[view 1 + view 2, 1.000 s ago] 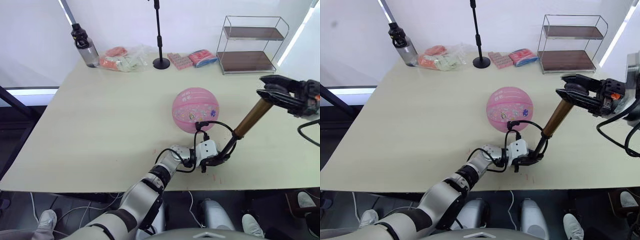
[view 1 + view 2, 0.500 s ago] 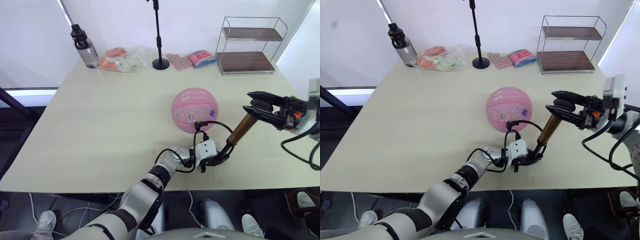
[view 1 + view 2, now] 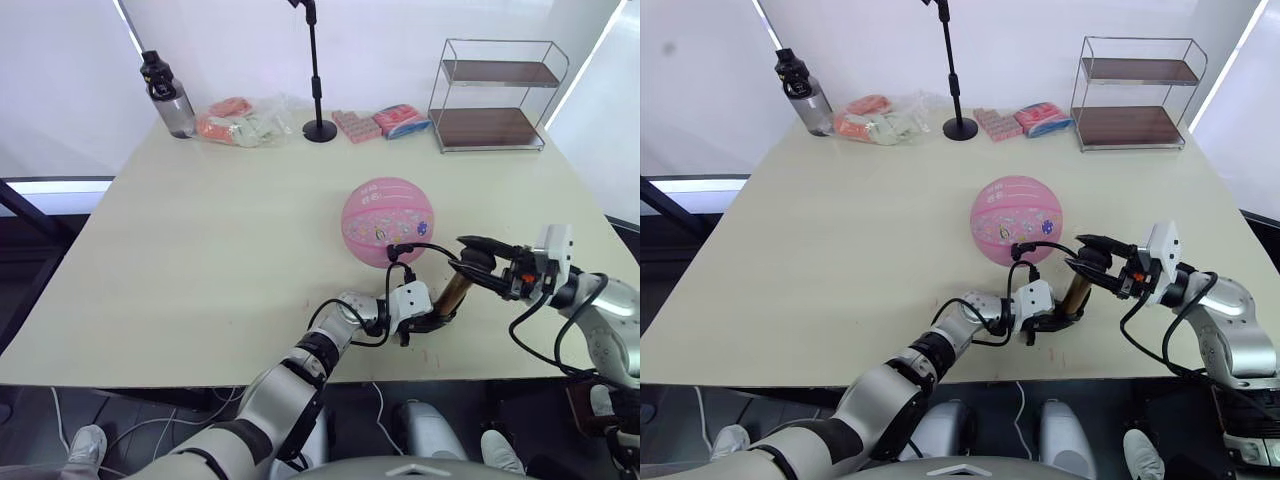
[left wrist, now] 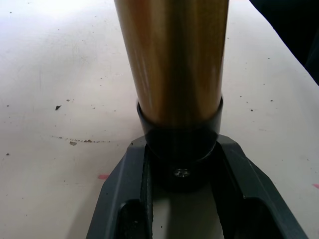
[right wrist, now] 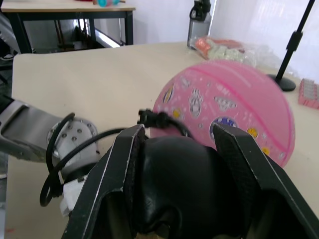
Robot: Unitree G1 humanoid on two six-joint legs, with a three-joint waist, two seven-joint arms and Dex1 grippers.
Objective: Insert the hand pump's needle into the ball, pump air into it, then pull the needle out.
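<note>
Pink printed ball [image 3: 388,221] mid-table [image 3: 200,230]; short bronze-gold hand pump [image 3: 455,292] just in front, to its right. Behind: bottle [image 3: 167,93] far left, black stand [image 3: 318,70] centre, wire shelf [image 3: 495,92] right.

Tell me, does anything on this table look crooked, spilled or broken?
Nothing spilled or broken. The hand pump leans slightly instead of standing straight, its foot held by the left gripper, its handle by the right gripper. Its hose loops to the ball.
</note>
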